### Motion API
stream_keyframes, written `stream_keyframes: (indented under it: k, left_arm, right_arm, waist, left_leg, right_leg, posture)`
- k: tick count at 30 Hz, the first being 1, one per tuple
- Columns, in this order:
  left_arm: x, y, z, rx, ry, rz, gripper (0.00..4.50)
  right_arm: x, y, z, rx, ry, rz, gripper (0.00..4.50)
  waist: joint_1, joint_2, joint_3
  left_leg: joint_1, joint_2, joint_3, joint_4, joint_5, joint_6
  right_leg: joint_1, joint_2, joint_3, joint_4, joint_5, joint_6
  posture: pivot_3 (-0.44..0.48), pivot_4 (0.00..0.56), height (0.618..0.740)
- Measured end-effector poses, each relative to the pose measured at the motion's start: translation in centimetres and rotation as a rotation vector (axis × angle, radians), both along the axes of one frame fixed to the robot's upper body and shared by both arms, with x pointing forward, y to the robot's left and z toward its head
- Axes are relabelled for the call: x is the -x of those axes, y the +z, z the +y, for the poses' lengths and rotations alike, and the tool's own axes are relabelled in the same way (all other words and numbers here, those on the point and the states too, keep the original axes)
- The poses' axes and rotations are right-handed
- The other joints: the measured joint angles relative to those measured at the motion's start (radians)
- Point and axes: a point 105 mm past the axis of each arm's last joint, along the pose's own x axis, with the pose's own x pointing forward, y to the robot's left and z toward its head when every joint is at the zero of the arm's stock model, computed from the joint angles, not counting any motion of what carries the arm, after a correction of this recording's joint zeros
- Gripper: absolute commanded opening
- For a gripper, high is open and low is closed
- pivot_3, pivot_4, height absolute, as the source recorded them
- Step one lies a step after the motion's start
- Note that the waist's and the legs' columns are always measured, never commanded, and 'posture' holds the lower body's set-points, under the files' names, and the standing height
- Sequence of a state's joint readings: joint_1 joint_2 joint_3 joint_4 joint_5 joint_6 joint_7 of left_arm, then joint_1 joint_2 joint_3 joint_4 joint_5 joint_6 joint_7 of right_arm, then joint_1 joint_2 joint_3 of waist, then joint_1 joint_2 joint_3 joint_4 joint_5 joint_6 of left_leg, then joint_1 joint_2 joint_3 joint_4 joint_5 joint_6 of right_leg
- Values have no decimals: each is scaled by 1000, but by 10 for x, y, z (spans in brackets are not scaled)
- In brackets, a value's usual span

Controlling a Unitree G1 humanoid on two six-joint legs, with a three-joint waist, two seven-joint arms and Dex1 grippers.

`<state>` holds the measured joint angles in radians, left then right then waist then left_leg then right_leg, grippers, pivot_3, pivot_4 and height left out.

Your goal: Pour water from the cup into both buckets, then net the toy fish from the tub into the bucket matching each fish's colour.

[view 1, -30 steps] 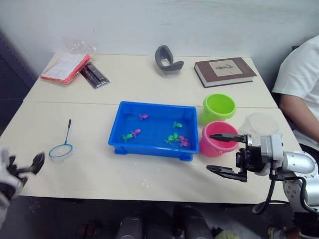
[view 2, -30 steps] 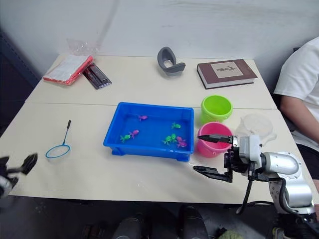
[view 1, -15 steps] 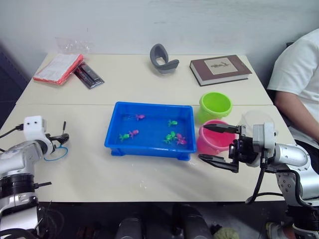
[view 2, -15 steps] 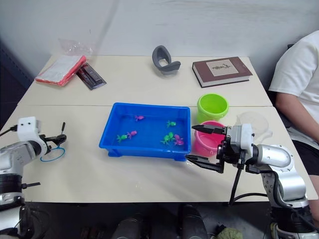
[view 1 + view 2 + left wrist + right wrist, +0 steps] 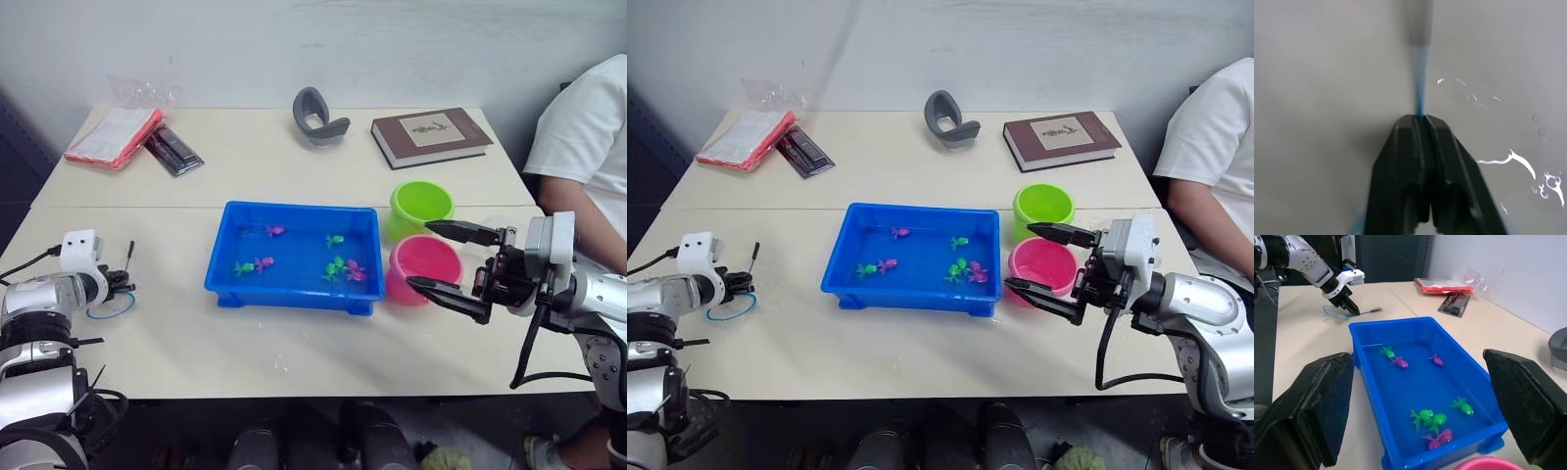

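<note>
Light blue and thin-rimmed, the net [image 5: 731, 307] lies flat on the cream table [image 5: 921, 157], with its black stick angled away toward the far edge. The left claw [image 5: 742, 284] sits right on it, fingers pressed together over the stick where it joins the hoop; in the left wrist view the two black fingers [image 5: 1413, 147] meet with no gap and the stick [image 5: 1419, 63] runs straight out from between their tips. Well off to that claw's right stands the blue tub [image 5: 914, 257], holding water and the toy fish: a pink fish [image 5: 898, 232] and a green fish [image 5: 960, 242] along the far side, a green and pink pair [image 5: 877, 266] toward the left, and a mixed cluster [image 5: 967, 271] near the right front. The right claw [image 5: 1041, 261] hangs just past the tub's right end with its fingers spread wide and nothing between them, directly in front of the pink bucket [image 5: 1045, 264]. Beyond that bucket, touching it, is the green bucket [image 5: 1043, 208]. Behind the right arm a clear cup [image 5: 509, 227] shows partly. Farther back on the table lie a brown book [image 5: 1061, 138], a grey curved object [image 5: 948, 119], a red packet [image 5: 742, 137] and a dark flat item [image 5: 802, 150]. A person in a white shirt [image 5: 1215, 147] sits at the right edge.
</note>
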<state>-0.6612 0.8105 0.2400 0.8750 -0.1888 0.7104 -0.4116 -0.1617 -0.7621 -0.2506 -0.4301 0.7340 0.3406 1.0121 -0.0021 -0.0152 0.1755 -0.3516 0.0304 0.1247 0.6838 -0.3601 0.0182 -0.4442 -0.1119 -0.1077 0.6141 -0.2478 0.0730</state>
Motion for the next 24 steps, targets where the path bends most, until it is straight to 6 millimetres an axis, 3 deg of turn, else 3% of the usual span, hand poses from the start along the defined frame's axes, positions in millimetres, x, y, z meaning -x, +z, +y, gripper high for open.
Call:
stream_keyframes:
  k: [4, 6, 8, 10, 12, 13, 18, 21, 24]
  left_arm:
    - [10, 4, 3, 29, -83, -78, 24]
    - [8, 28, -2, 20, -207, -197, 24]
    - [8, 75, -15, -24, -406, -382, 24]
    - [17, 135, -43, -97, -679, -622, 24]
    - [31, 170, -73, -162, -925, -733, 24]
    - [37, 176, -84, -186, -1019, -732, 24]
    - [50, 158, -127, -193, -1338, -544, 24]
    - [66, 144, -178, -169, -1619, -420, 24]
    - [76, 124, -207, -229, -1811, -292, 24]
  right_arm:
    - [-1, 3, 4, 21, 1, 14, 4500]
    - [-1, 3, 5, 32, 0, 31, 4500]
    - [-5, 4, 5, 42, -43, 86, 4500]
    - [-12, 6, 4, 28, -94, 164, 4500]
    - [-12, 8, 8, 15, -76, 218, 4500]
    - [-11, 9, 10, 16, -60, 234, 4500]
    - [-9, 9, 24, 49, 22, 270, 4500]
    - [-7, 6, 43, 104, 114, 294, 4500]
    - [-6, -12, 54, 166, 161, 399, 4500]
  waist:
    - [-2, -1, 1]
    - [0, -5, 3]
    - [2, -7, 3]
    - [3, -7, 3]
    - [4, -4, 3]
    - [3, -1, 4]
    - [-1, 1, 5]
    - [-1, 1, 5]
    - [1, 1, 5]
  left_leg:
    - [-2, 1, -1, 0, 0, -1]
    - [-3, 1, -1, 0, 0, -1]
    - [-5, 1, -4, 1, 0, -1]
    - [-5, 0, -6, 1, 0, 0]
    - [-5, 0, -6, 1, -1, 1]
    - [-4, -1, -6, 1, -1, 1]
    - [-4, 1, -1, 1, -1, 1]
    - [-4, 0, -1, 1, -1, 3]
    - [-4, -1, 0, 2, -2, 4]
  right_leg:
    - [-2, 0, -1, -1, 0, 0]
    - [-3, 0, -1, -1, 0, 0]
    - [-3, -3, -1, -1, 0, 0]
    - [-2, -7, 1, -6, 0, -1]
    - [-1, -8, 1, -8, 0, -2]
    - [-1, -7, 1, -8, 0, -1]
    - [-1, 0, -4, -3, 0, -1]
    - [-1, 4, -4, -3, 1, 0]
    - [-1, 5, -3, -4, 1, 0]
  posture:
    - [0, 150, 740]
    - [0, 150, 740]
    - [0, 150, 740]
    - [0, 150, 740]
    - [0, 150, 740]
    - [0, 150, 740]
    - [0, 150, 740]
    - [0, 150, 740]
    - [0, 150, 740]
